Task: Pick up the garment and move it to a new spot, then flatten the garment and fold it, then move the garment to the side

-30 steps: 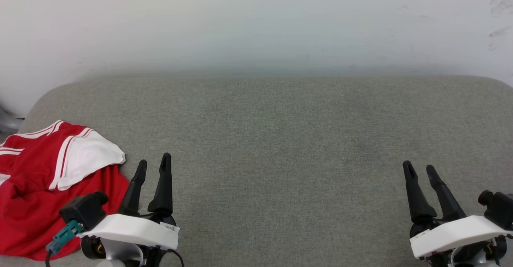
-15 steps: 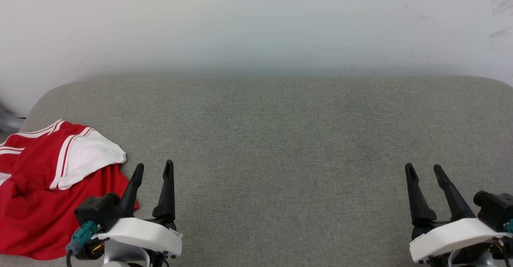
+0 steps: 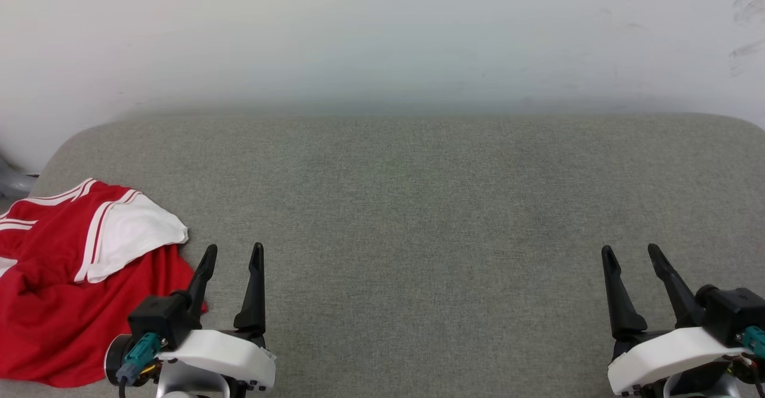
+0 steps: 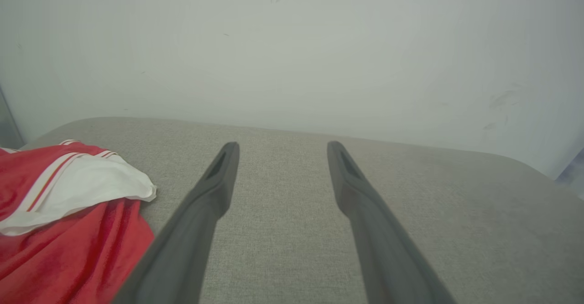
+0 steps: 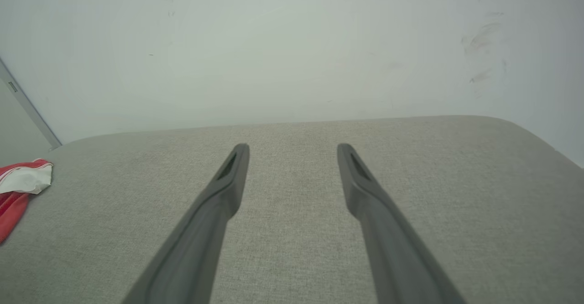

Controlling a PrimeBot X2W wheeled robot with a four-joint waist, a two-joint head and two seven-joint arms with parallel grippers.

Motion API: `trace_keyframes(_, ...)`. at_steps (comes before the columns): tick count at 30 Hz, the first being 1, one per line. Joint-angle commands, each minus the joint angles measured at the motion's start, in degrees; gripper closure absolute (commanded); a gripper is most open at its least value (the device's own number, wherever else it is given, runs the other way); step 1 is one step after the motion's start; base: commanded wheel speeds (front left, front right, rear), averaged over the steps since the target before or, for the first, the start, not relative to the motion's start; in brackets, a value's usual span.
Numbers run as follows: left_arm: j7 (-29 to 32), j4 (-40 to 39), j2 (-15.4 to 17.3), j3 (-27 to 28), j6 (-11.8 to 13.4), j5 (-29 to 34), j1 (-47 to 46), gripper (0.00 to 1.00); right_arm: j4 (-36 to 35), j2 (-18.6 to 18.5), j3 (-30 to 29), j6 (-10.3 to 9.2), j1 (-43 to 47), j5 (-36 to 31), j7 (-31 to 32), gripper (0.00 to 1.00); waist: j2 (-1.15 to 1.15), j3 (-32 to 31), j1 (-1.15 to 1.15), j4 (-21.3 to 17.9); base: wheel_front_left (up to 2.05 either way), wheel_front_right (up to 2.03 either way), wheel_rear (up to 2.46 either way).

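Grey fabric surface (image 3: 418, 195) against pale wall (image 3: 382, 27). Garment (image 3: 54, 290): crumpled heap at near-left corner, white sleeve uppermost; left side cut off by frame, folds hide its front. Left gripper (image 3: 233, 247): fingers spread, empty, just beside heap, probably placed for first grasp. Right gripper (image 3: 629, 247): fingers spread, empty, well apart

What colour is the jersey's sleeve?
White, with red-and-white striped trim on the sleeve; clearest in the head view.
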Motion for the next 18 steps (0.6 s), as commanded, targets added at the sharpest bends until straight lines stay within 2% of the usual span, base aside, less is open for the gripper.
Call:
trace_keyframes(1, -0.6, 0.0, 0.0, 0.1, -0.2, 1.0, 0.4, 0.00, -0.8, 0.2, 0.0, 0.00, 0.3, -1.5, -0.4, 0.00, 0.00, 0.0, 0.00, 0.0, 0.00, 0.00, 0.00)
trace_keyframes(18, -2.4, 1.0, -1.2, 1.1, -2.0, 6.3, 0.4, 0.00, -2.1, 0.3, 0.2, -0.01, 1.1, -7.8, -1.1, 0.00, 0.00, -0.1, 0.00, 0.0, 0.00, 0.00, 0.00)
